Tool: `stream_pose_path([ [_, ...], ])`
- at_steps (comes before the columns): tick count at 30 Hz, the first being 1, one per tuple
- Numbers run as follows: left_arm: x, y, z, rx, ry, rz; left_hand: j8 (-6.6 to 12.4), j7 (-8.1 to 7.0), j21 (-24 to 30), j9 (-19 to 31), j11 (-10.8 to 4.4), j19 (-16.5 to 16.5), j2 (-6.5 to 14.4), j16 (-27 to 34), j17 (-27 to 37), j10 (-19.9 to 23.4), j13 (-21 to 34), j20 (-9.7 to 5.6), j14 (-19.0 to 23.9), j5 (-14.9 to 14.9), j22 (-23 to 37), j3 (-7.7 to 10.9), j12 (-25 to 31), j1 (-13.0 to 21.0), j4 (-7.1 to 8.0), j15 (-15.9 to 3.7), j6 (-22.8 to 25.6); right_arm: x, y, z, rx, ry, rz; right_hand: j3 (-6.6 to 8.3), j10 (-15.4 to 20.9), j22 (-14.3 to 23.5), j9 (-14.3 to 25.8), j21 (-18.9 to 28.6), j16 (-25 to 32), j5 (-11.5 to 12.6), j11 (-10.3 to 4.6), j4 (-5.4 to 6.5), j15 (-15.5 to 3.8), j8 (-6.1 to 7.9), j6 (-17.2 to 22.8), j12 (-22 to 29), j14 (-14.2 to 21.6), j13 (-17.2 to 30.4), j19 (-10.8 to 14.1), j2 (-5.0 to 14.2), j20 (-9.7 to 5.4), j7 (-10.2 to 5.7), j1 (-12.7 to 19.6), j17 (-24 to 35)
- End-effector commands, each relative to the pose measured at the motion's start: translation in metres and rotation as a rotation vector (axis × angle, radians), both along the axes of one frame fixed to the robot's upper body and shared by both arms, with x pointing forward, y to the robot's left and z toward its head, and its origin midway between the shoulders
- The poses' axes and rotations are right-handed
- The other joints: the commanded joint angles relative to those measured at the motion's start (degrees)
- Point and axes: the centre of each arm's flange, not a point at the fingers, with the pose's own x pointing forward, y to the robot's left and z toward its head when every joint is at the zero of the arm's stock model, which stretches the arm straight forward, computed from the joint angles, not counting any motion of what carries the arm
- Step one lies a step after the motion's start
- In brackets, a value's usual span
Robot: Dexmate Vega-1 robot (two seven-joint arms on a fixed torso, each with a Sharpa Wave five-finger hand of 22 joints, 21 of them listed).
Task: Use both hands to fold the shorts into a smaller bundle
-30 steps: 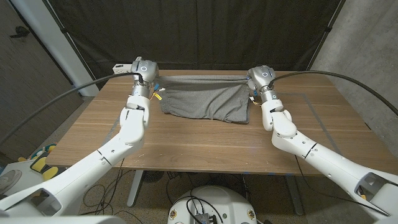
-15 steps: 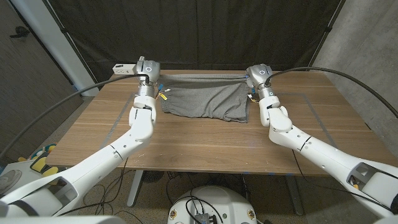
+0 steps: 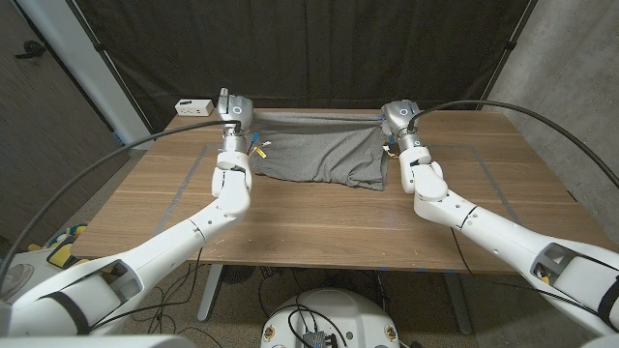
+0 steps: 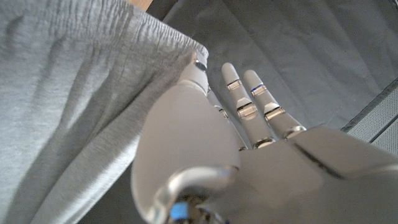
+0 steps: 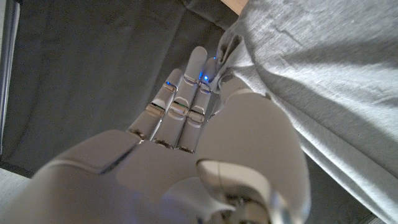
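Grey shorts (image 3: 317, 157) lie spread at the far middle of the wooden table (image 3: 319, 227), their far waistband edge raised and stretched between my two hands. My left hand (image 3: 236, 114) holds the waistband's left corner. In the left wrist view the thumb of that hand (image 4: 205, 143) presses the elastic hem of the shorts (image 4: 74, 93) against straight fingers. My right hand (image 3: 397, 120) holds the right corner. In the right wrist view a bunch of the shorts (image 5: 323, 81) is pinched at the fingertips of that hand (image 5: 205, 143).
A small white box (image 3: 193, 105) sits at the table's far left corner. A black curtain (image 3: 309, 48) hangs close behind the far edge. Faint tape lines mark the tabletop around the shorts. A grey pole (image 3: 87, 58) stands at the left.
Both arms have moved closer together, carrying the waistband with them. The near hem of the shorts has slid slightly away from me.
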Motion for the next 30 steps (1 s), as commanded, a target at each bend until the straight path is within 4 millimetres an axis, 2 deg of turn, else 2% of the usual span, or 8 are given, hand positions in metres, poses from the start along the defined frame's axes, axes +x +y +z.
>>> stream_pose_path([
  [1, 0.028, -0.007, -0.005, 0.033, 0.147, 0.147, -4.42, 0.72, 1.2, -0.1, 0.15, -2.5, -2.4, -3.9, -2.0, -6.9, -3.3, 0.26, -5.2, 0.6, -0.3, -1.15, -4.6, -7.8, 3.47, -8.48, -9.3, 0.013, 0.003, 0.000, -0.009, 0.130, -0.082, 1.11, -8.6, -0.2, -1.8, 0.6, -8.3, -0.9, -1.79, 0.94, -4.99, -3.07, -8.6, -6.9, -5.3, -3.2, -1.3, -2.10, 1.08, -1.42, -2.5, -6.7],
  [4, 0.035, -0.008, -0.004, 0.014, 0.228, 0.196, -4.67, 2.51, 1.6, -0.2, 2.11, -5.2, -2.5, -5.5, -4.6, -16.4, -6.6, 1.52, -13.4, 1.2, -0.9, -1.68, -6.3, -13.4, 5.68, -7.06, -18.9, 0.018, 0.005, 0.004, 0.007, 0.261, -0.131, 1.06, -12.4, -0.5, -2.2, 0.9, -12.9, -0.7, -2.06, 1.62, -4.93, -3.44, -15.2, -10.9, -8.0, -5.0, -1.8, -3.15, 1.83, -1.31, -5.0, -11.0],
  [6, 0.038, -0.008, -0.003, -0.014, 0.288, 0.199, -4.78, 3.35, 1.0, -0.2, 3.37, -8.0, -2.8, -5.5, -5.8, -20.5, -8.3, 2.89, -17.0, 1.4, -1.4, -1.95, -6.3, -15.8, 6.46, -5.36, -23.5, 0.020, 0.006, 0.006, 0.016, 0.328, -0.172, -0.66, -21.7, -0.7, -2.3, 0.0, -18.5, -0.4, -0.52, 2.89, -3.61, -3.82, -28.9, -18.1, -15.3, -7.4, -4.7, -5.34, 4.08, -1.70, -10.1, -16.2],
  [9, 0.044, -0.010, -0.004, -0.017, 0.339, 0.248, -4.85, 1.16, 0.1, -0.2, 6.79, -11.5, -3.3, -5.6, -8.4, -32.0, -11.4, 5.21, -23.6, 1.6, -2.2, -2.53, -6.6, -19.7, 7.37, -0.30, -32.7, 0.021, 0.004, 0.007, 0.039, 0.383, -0.159, -1.93, -26.5, -1.0, -2.2, -1.3, -19.8, 0.2, 1.53, 3.40, -1.01, -3.35, -35.1, -21.3, -19.9, -8.4, -7.1, -7.05, 5.57, -2.03, -13.0, -18.7],
  [10, 0.046, -0.011, -0.005, -0.014, 0.343, 0.271, -4.59, 3.26, -0.1, -0.1, 7.05, -12.0, -2.8, -5.5, -8.7, -36.8, -12.1, 5.51, -25.6, 1.7, -2.4, -2.36, -6.7, -20.8, 7.74, 0.67, -35.0, 0.022, 0.004, 0.007, 0.050, 0.384, -0.165, -2.27, -28.9, -1.0, -2.2, -1.9, -19.9, 0.5, 1.58, 3.77, 0.10, -3.38, -37.7, -22.3, -22.1, -8.8, -8.1, -7.11, 6.06, -2.77, -14.2, -19.7],
  [15, 0.046, -0.011, -0.006, -0.012, 0.330, 0.268, -4.56, 5.45, -0.2, -0.1, 7.27, -12.6, -1.8, -5.3, -8.8, -39.2, -12.6, 5.66, -27.5, 1.7, -2.5, -1.90, -6.3, -21.8, 8.23, 1.62, -37.4, 0.019, 0.000, 0.012, 0.109, 0.409, -0.113, -4.80, -40.7, -1.2, -2.0, -4.7, -19.7, 1.6, 3.54, 6.38, 5.65, -3.33, -52.0, -22.8, -33.3, -10.5, -11.1, -7.28, 7.78, -0.11, -21.5, -24.7],
  [23, 0.035, -0.009, -0.007, -0.006, 0.280, 0.253, -4.71, 4.04, -0.2, -0.1, 7.12, -12.8, -0.6, -5.0, -8.9, -40.9, -12.8, 5.83, -28.2, 1.7, -2.6, -0.81, -6.1, -22.1, 8.45, 2.08, -40.4, 0.003, 0.006, 0.007, 0.102, 0.306, -0.021, -5.48, -38.5, -1.1, -2.0, -5.5, -18.4, 0.5, 2.53, 13.49, 2.43, -1.06, -48.5, -21.0, -35.2, -10.8, -10.6, -0.37, 6.62, -1.56, -30.9, -25.9],
  [30, 0.022, 0.000, -0.009, -0.070, 0.238, 0.182, -4.62, 3.44, -0.2, 0.0, 7.02, -13.1, 0.4, -4.7, -8.8, -42.0, -12.9, 5.99, -28.6, 1.5, -2.6, -0.12, -5.8, -23.8, 9.86, 2.54, -42.7, -0.009, 0.011, 0.002, 0.138, 0.279, 0.070, -4.77, -36.8, -1.1, -2.0, -5.4, -18.0, 0.3, 2.34, 14.75, 2.08, -0.16, -44.7, -20.6, -34.8, -10.9, -9.5, 0.04, 5.65, -1.52, -32.8, -26.4],
])
